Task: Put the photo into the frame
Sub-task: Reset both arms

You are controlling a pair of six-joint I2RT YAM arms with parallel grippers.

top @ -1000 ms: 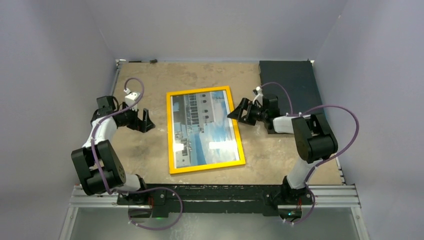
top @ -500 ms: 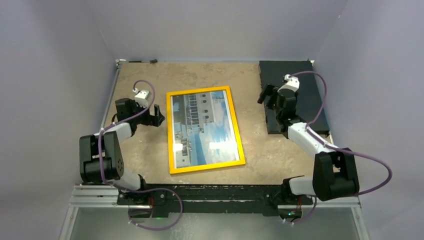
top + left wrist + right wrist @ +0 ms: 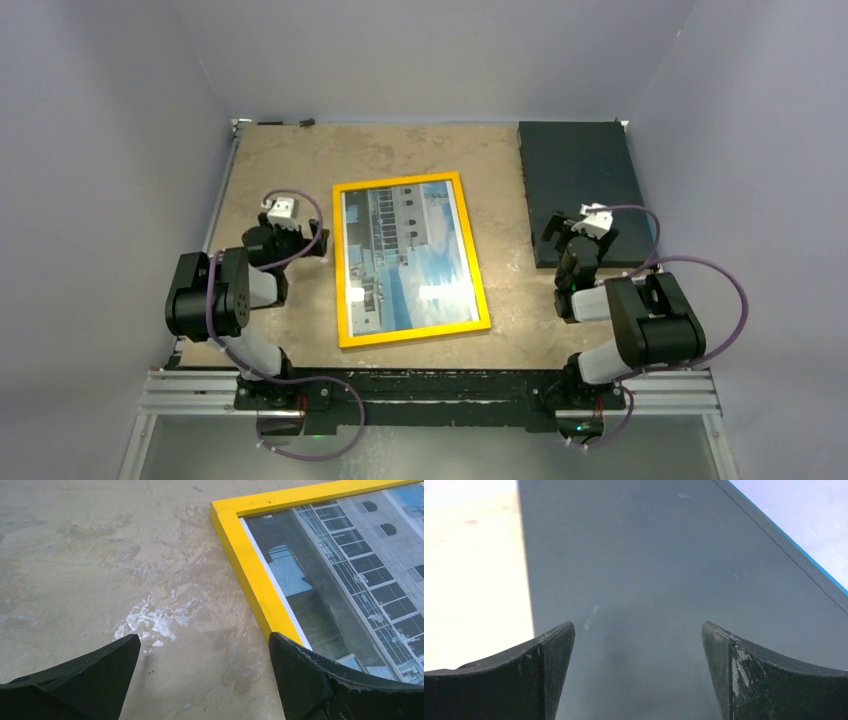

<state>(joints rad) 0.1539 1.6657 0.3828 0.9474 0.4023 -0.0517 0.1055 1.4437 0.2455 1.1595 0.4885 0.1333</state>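
Lying mid-tabletop (image 3: 290,160), the frame (image 3: 400,181) holds the photo (image 3: 410,260) behind its pane. The left gripper (image 3: 204,647), beside the frame's left edge, and the right gripper (image 3: 638,635), over the mat (image 3: 580,170), both gape empty. A stray left swing could knock the frame askew. Only the left wrist view shows how closely a finger crowds the border.

You had a tan table (image 3: 400,150), mottled and stained, with a whitish scrape (image 3: 150,617) on its surface. A dark mat (image 3: 575,165) lay flat in your far right corner, against the table's right edge. A small dark bit (image 3: 305,122) sat at the far edge, too small to name. Pale walls (image 3: 430,50) closed you in.
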